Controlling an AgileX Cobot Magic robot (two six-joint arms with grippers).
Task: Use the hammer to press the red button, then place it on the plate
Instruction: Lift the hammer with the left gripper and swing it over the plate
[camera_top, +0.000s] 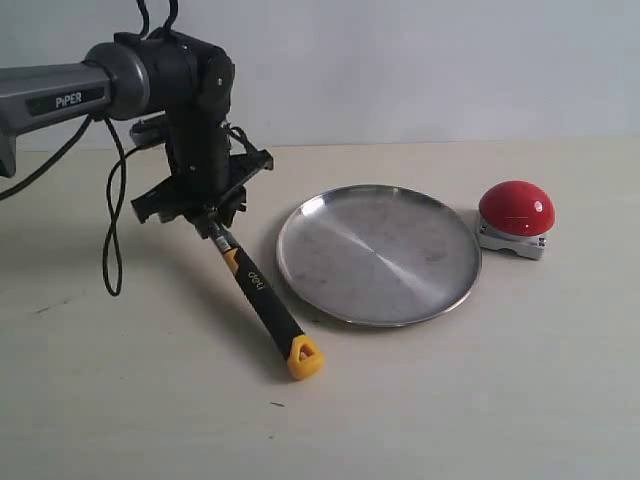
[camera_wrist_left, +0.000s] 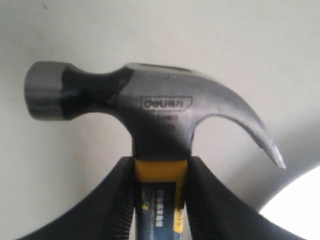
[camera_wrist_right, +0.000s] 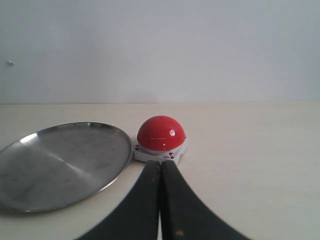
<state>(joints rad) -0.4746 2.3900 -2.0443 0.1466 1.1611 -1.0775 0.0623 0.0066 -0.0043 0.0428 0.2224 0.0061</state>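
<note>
The hammer (camera_top: 262, 296) slants down from my left gripper (camera_top: 205, 212), its yellow end held just above the table in front of the plate's left part. My left gripper (camera_wrist_left: 160, 172) is shut on the hammer's neck, just below the dark metal head (camera_wrist_left: 150, 107). The silver plate (camera_top: 378, 254) lies empty in the middle. The red button (camera_top: 516, 208) sits on its grey-white base to the plate's right. In the right wrist view my right gripper (camera_wrist_right: 160, 164) is shut with nothing in it, pointing at the red button (camera_wrist_right: 161, 133) a short way ahead, the plate (camera_wrist_right: 60, 162) beside it. That gripper does not show in the exterior view.
A black cable (camera_top: 112, 215) loops down from the left arm (camera_top: 70, 90) onto the pale table. A plain white wall runs along the table's far edge.
</note>
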